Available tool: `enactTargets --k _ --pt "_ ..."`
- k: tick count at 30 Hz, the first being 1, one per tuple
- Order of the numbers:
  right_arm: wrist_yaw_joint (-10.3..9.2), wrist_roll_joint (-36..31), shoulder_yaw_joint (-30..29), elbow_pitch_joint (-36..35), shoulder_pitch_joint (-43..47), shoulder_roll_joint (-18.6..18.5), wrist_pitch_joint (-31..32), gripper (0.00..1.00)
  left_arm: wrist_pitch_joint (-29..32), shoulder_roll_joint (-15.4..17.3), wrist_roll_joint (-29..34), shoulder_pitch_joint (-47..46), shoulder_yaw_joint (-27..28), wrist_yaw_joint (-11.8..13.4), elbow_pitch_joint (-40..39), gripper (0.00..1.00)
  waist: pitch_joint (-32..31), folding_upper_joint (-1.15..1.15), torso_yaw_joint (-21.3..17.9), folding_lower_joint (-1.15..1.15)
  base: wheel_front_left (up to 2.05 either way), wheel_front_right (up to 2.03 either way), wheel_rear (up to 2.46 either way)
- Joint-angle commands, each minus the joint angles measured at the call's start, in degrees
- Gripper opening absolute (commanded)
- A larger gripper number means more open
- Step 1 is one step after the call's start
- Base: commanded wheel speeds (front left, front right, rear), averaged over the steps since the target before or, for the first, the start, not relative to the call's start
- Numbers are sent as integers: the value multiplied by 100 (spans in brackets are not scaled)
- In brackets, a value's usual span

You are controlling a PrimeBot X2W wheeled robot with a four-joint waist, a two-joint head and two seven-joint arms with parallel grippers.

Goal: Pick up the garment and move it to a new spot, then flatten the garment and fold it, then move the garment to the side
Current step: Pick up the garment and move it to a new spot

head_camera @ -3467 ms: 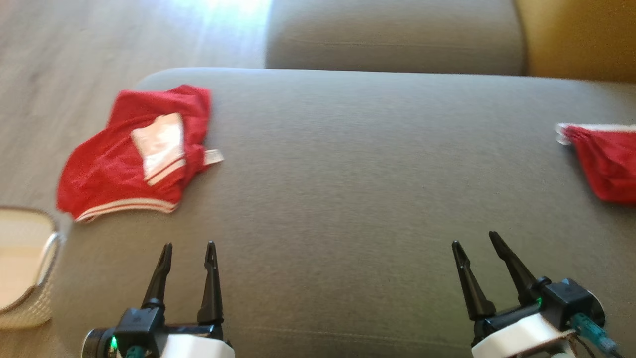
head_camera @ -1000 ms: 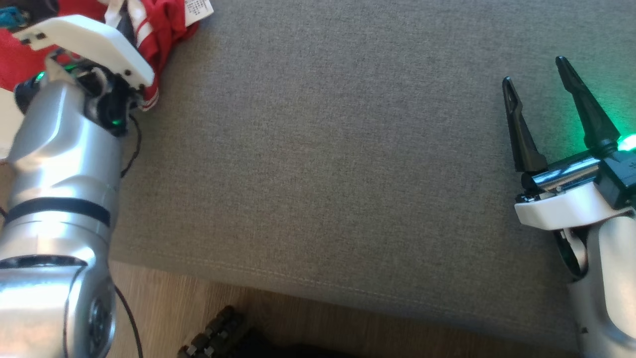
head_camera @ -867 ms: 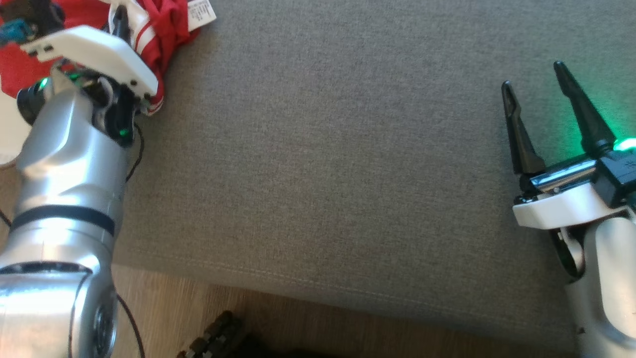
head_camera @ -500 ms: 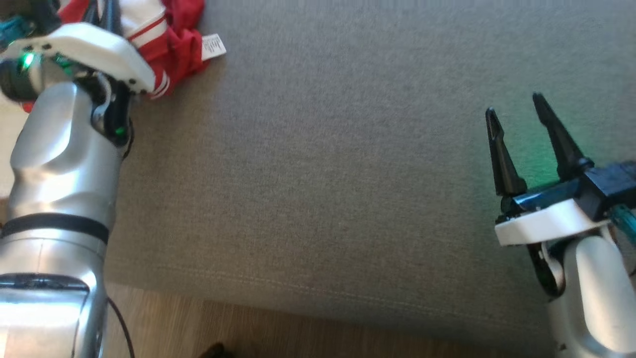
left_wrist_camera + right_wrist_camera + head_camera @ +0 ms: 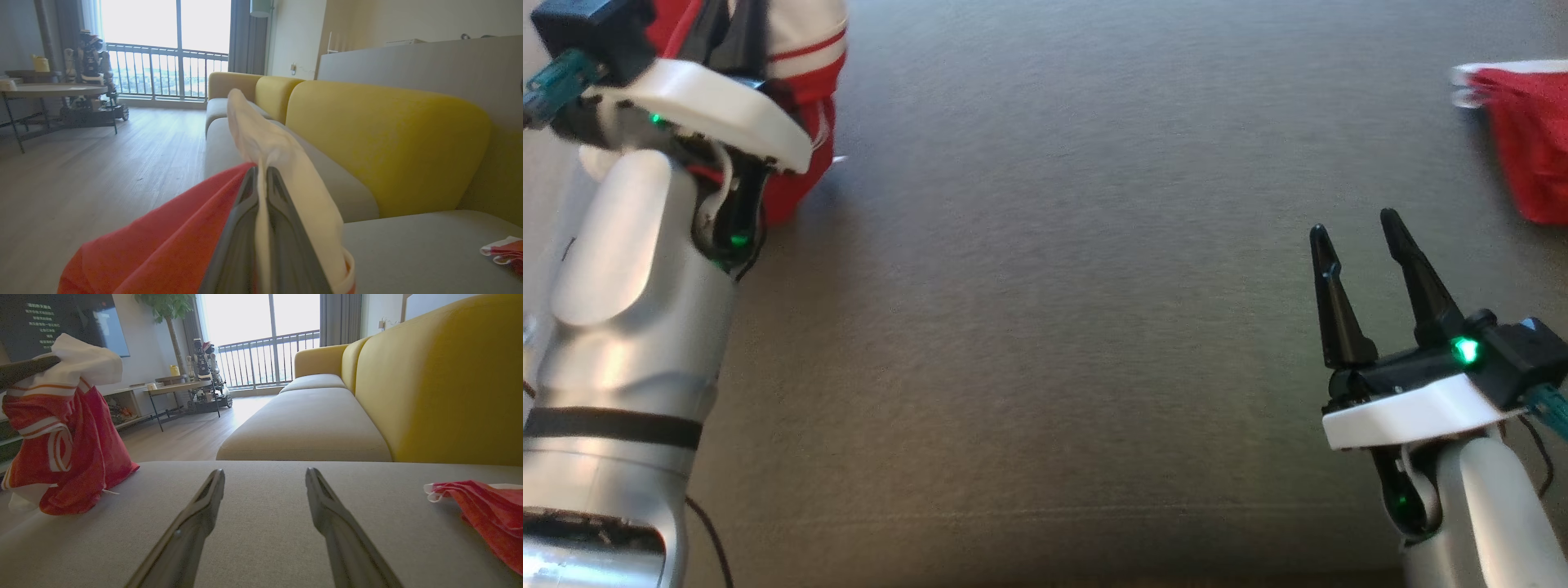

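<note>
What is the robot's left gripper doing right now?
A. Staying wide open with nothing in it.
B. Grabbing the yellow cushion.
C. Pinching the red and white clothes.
C: the left gripper is shut on the white part of the red garment, which hangs from it.

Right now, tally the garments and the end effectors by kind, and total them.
Red garments: 2, the held garment and the lying garment
End effectors: 2, the left end effector shut on the held garment, the right end effector open
Total: 4
</note>
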Motion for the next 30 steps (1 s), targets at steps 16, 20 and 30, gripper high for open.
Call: enactTargets --k 16,20,30 --pt "-2 801 287 -634 -175 45 -5 100 532 -182 13 11 -449 261 -1128 0 109 0 -2269 0 0 0 0" --pt "-2 960 438 -682 -226 45 -5 100 550 -262 99 175 -598 371 -661 0 443 0 -2657 0 0 0 0" --pt "-2 1113 724 -758 -278 45 -5 100 94 -506 167 48 -708 372 639 100 925 0 -3039 0 0 0 0"
